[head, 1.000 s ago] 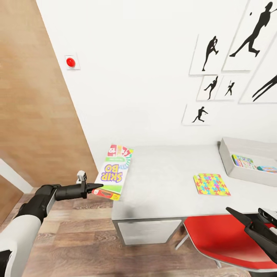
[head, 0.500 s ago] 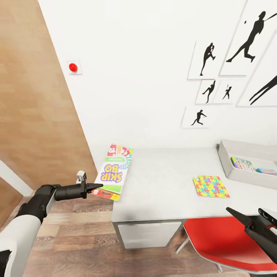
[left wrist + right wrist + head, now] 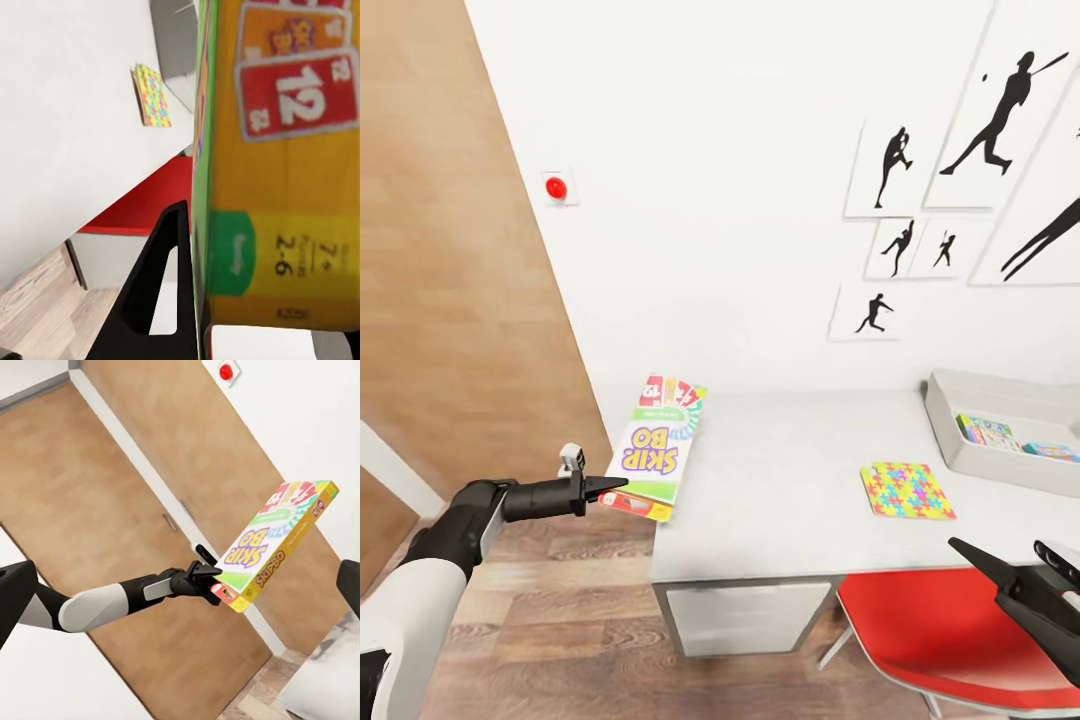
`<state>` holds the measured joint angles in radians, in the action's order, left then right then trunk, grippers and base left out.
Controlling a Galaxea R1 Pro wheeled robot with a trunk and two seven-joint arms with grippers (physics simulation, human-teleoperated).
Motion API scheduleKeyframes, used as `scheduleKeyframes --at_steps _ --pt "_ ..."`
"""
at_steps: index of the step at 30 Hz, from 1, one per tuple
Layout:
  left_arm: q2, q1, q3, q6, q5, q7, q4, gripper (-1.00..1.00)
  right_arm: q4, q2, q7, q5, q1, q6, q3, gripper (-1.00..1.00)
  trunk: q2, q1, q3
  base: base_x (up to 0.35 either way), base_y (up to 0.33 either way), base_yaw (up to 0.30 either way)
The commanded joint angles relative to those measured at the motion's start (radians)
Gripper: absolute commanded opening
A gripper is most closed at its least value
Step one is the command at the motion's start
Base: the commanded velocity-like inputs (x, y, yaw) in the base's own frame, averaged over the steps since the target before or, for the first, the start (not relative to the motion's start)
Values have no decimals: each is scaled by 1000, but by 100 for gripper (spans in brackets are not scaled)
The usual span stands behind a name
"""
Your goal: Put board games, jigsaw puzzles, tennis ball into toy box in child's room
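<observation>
SKIP-BO board game (image 3: pixel 657 447) clamped in left end effector (image 3: pixel 612 490) beside pale table (image 3: pixel 780 470); right end effector (image 3: pixel 1015 572) open.

Bright even simulator light, soft faint shadows, mild blur, wide-angle slant at edges

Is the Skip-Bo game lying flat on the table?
No, the left gripper holds the Skip-Bo game up in the air by its edge.
</observation>
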<state>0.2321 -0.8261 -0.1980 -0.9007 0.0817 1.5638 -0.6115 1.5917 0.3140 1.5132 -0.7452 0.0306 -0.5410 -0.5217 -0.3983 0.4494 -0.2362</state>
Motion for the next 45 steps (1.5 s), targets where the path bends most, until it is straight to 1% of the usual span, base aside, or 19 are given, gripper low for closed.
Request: scheduleKeyframes --at_steps 1,10,26,33,45 --pt "-1 -1 -3 -10 9 7 -1 -100 1 0 1 -3 0 -10 0 100 -2 1 0 0 0 0" --pt "-7 -1 -3 -10 9 7 -1 -100 1 0 1 -3 0 -9 1 100 -2 1 15 0 0 0" --pt "-6 -3 -10 -1 9 7 -1 -100 0 0 1 -2 0 -6 1 100 -2 1 42 1 0 0" --pt "-8 -4 -10 1 9 7 -1 -100 -2 0 3 9 0 -7 0 100 -2 1 53 180 -6 0" --pt "-7 -4 -9 29 9 7 -1 -100 -2 0 5 10 0 -7 0 100 -2 1 73 35 -169 -6"
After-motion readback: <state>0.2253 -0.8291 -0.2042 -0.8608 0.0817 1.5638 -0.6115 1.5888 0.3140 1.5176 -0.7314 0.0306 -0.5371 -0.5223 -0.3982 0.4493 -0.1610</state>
